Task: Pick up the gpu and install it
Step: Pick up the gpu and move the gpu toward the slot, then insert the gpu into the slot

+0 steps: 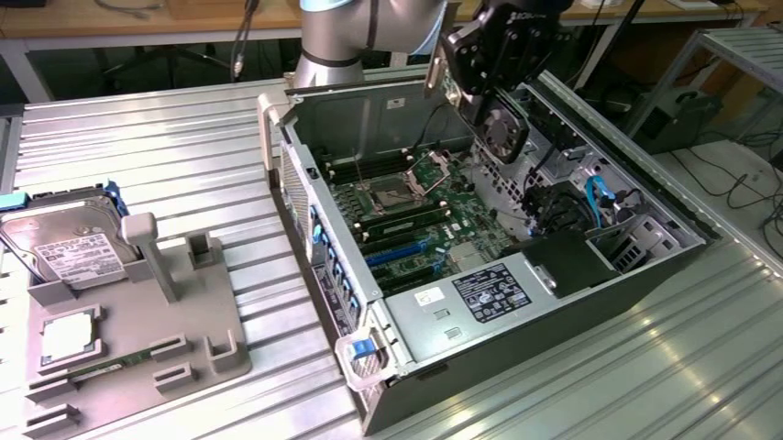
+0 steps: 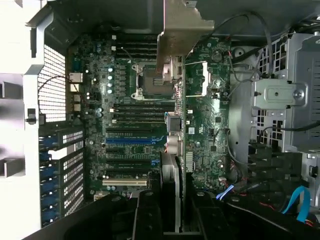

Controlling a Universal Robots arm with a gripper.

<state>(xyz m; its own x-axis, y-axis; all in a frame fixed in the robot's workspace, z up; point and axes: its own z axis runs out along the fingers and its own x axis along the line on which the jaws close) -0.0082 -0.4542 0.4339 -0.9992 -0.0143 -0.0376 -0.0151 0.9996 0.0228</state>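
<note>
**Pick-up done, installation outstanding.** The gripper (image 1: 492,64) hangs above the open computer case (image 1: 355,115), its jaws drawn narrow and clamped on the gpu (image 1: 501,128). The card hangs edge-down between and below them, with its silver bracket (image 2: 182,30) at the end farthest from the jaws. Beneath the jaws lies the motherboard (image 1: 423,215), and the blue expansion slot (image 2: 132,141) sits off to one side of the card's edge. The card appears clear of the board — lifted, not yet seated in any slot.

Tool (image 2: 176,214) is clamped on the gpu (image 2: 175,125), which is seen edge-on with its silver bracket (image 2: 181,30) at the far end. The card sits over the motherboard (image 2: 125,115), beside the blue slot (image 2: 132,141). It is not seated.
</note>
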